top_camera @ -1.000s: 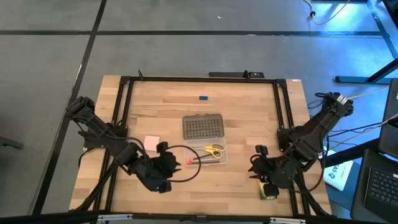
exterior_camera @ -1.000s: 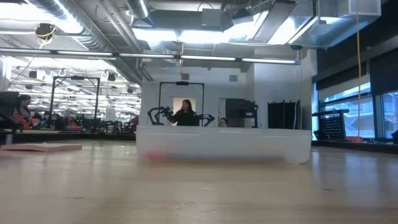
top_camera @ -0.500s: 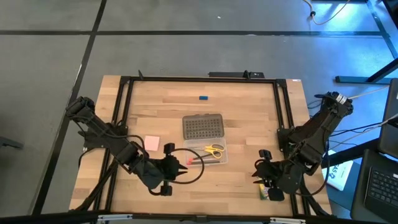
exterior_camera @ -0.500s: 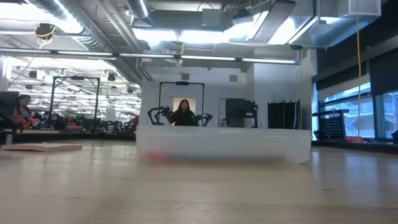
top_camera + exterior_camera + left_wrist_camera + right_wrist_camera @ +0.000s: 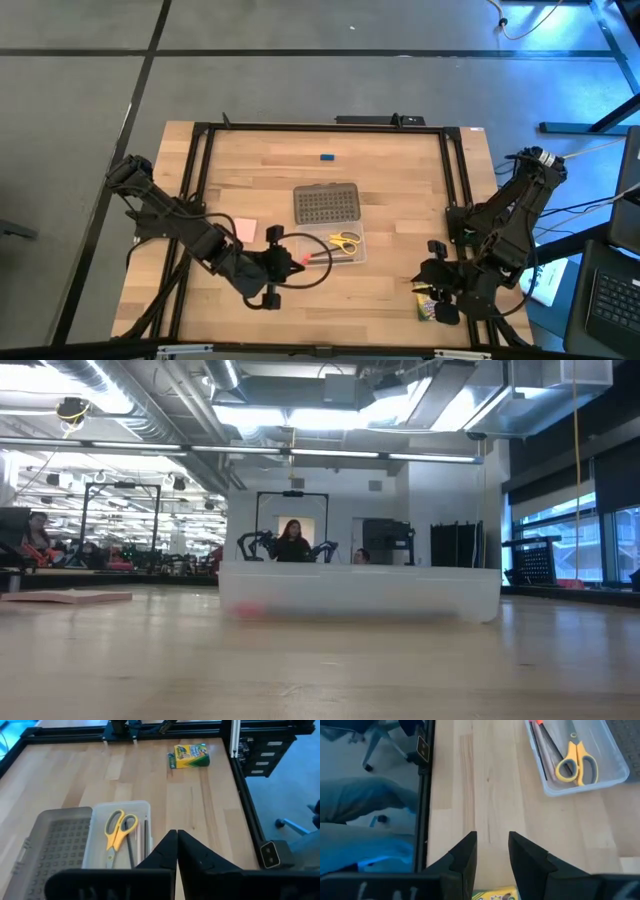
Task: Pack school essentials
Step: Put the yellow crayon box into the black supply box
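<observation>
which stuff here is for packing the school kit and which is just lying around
For the job:
scissors
pencils
pink pad
crayon box
blue block
clear case, which holds the scissors and pencils

Lying about:
black frame round the table

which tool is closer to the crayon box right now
Right. The right tool hangs high above the crayon box at the table's near right edge; the left tool is across the table by the clear case.
</observation>
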Robot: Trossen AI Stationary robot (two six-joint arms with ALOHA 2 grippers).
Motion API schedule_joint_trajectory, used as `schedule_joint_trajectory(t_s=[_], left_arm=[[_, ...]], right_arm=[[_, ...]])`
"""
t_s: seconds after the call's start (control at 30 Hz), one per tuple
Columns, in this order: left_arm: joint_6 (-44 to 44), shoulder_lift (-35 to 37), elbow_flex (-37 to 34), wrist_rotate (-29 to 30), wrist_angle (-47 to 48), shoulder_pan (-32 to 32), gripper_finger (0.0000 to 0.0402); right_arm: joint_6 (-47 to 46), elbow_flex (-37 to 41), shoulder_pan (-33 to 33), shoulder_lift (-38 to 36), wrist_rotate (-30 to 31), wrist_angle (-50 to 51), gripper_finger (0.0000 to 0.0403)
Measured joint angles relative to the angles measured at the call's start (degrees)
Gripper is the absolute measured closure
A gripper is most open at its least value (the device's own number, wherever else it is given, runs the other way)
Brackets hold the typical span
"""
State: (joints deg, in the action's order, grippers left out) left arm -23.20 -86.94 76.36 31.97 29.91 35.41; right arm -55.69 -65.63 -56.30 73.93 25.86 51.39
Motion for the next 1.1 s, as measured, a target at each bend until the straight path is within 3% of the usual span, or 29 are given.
schedule_joint_trajectory(t_s=[0.27, 0.6, 0.9, 1.1], left_arm=[[-0.5, 0.0, 0.0, 0.3, 0.0, -0.6, 0.0383], [-0.5, 0.0, 0.0, 0.3, 0.0, -0.6, 0.0395], [-0.6, 0.0, 0.0, 0.3, 0.0, -0.6, 0.0396], [-0.6, 0.0, 0.0, 0.3, 0.0, -0.6, 0.0383]], right_arm=[[-3.8, 0.0, 0.0, 0.0, 2.3, -0.3, 0.0289], [-19.7, 0.0, 0.0, 0.0, 2.1, 0.2, 0.0289], [-30.7, 0.0, 0.0, 2.5, 2.6, 7.0, 0.0289], [-28.2, 0.0, 0.0, 2.8, 2.5, 5.9, 0.0289]])
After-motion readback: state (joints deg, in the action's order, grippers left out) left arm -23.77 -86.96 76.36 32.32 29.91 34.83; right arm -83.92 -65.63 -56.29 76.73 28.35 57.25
